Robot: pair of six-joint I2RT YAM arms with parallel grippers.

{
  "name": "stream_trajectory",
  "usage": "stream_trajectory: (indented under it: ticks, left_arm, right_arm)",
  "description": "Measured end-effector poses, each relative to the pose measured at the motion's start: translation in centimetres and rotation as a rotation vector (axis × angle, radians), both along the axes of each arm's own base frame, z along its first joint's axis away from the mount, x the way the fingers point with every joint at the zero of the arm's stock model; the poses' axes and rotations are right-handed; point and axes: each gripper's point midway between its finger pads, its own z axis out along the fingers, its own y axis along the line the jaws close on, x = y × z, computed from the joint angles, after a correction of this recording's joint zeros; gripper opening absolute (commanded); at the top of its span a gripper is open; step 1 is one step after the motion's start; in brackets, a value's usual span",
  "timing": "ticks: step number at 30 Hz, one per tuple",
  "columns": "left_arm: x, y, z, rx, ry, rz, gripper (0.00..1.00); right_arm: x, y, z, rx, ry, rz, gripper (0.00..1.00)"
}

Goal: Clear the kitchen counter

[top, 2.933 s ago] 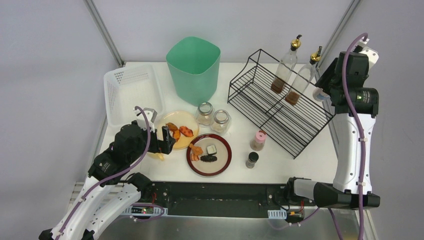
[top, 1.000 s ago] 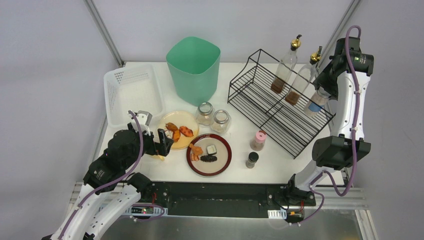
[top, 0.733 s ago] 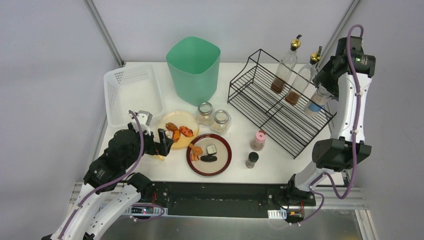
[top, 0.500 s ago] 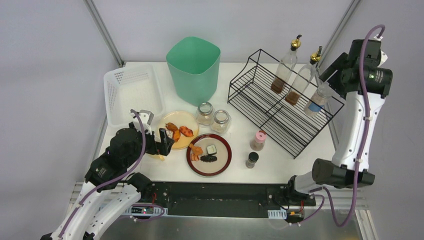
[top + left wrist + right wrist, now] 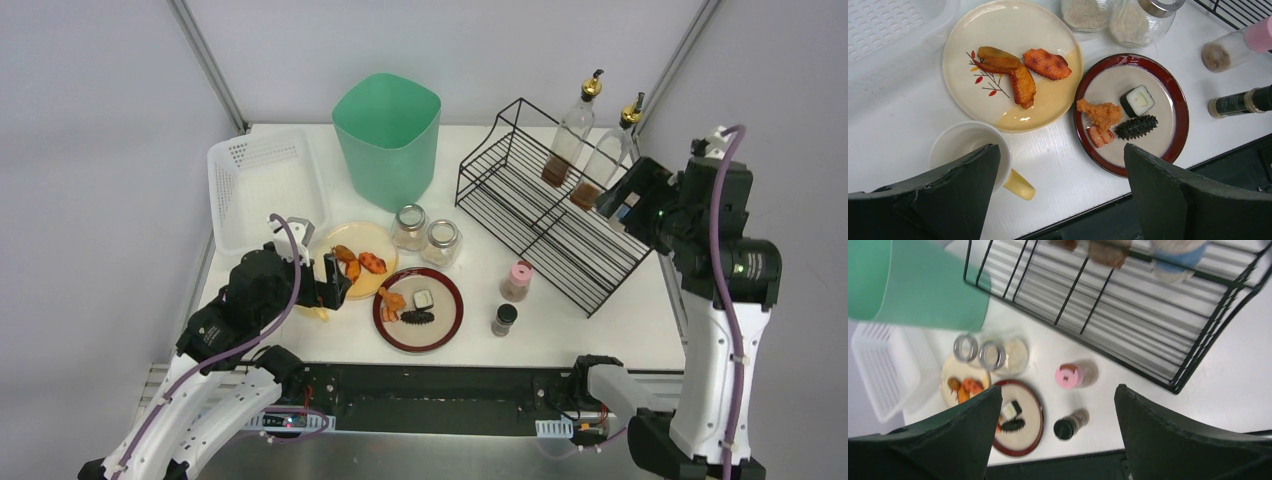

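Our left gripper (image 5: 1059, 147) hangs wide open and empty, well above the near left of the worktop (image 5: 590, 330), its fingers flanking a mug (image 5: 965, 145) and a red-rimmed plate (image 5: 1182, 107). Our right gripper (image 5: 1058, 388) is spread open too, holding nothing, high above the right end of the rack (image 5: 560, 215). The worktop lies under both arms. It carries a cream plate (image 5: 1013, 25) of food, two jars (image 5: 441, 241), two shakers (image 5: 517, 281), a bin (image 5: 388, 140) and a basket (image 5: 265, 185).
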Motion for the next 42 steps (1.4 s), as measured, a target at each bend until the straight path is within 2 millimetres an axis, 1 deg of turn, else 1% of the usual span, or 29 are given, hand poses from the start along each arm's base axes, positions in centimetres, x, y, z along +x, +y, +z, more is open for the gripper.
stream_trajectory:
  ticks: [3,6,11,13,15,16,21,22,23,27,29,32,36,42]
  left_arm:
    - [0.1,-0.1,-0.3,0.009,0.016,-0.001,1.00]
    - [0.2,-0.2,-0.5,0.014,0.025,-0.001,1.00]
    - [0.4,-0.3,-0.9,0.026,0.045,-0.001,1.00]
    - [0.5,-0.3,-1.1,0.031,0.054,-0.001,1.00]
    - [0.5,-0.3,-1.2,0.034,0.058,0.000,1.00]
    - [0.5,-0.3,-1.2,0.035,0.059,0.000,1.00]
    - [0.6,-0.2,-1.3,0.041,0.058,0.008,1.00]
    - [0.6,-0.2,-1.3,0.042,0.059,0.010,1.00]
    - [0.7,-0.2,-1.3,0.043,0.060,0.010,1.00]
    - [0.8,0.0,-1.4,0.050,0.062,0.018,1.00]
    - [0.8,0.0,-1.5,0.054,0.064,0.022,1.00]
    - [0.9,0.0,-1.7,0.059,0.071,0.023,1.00]
    - [0.9,0.0,-1.8,0.061,0.075,0.022,1.00]
    - [0.9,0.0,-1.7,0.061,0.074,0.022,1.00]
  right_arm:
    - [-1.8,2.3,-1.8,0.045,0.020,0.107,0.86]
    - [-3.0,4.1,-3.7,0.071,0.053,0.200,0.86]
    - [-4.3,7.1,-8.3,0.080,0.161,0.349,0.86]
    - [-4.6,8.4,-9.8,0.070,0.191,0.409,0.86]
    - [-4.7,9.7,-10.8,0.052,0.215,0.464,0.88]
    - [-4.6,10.5,-11.1,0.039,0.221,0.492,0.90]
    - [-2.4,14.4,-12.6,-0.056,0.226,0.572,0.93]
    - [-1.5,15.4,-13.1,-0.079,0.235,0.576,0.93]
    - [-1.1,16.2,-13.3,-0.087,0.236,0.587,0.93]
    - [2.3,19.1,-14.5,-0.149,0.244,0.572,0.94]
    - [4.1,20.6,-15.0,-0.175,0.238,0.560,0.99]
    - [6.4,22.6,-15.9,-0.202,0.239,0.552,0.99]
    - [8.6,24.5,-17.3,-0.226,0.259,0.549,0.99]
    - [10.1,26.6,-19.2,-0.248,0.289,0.557,0.99]
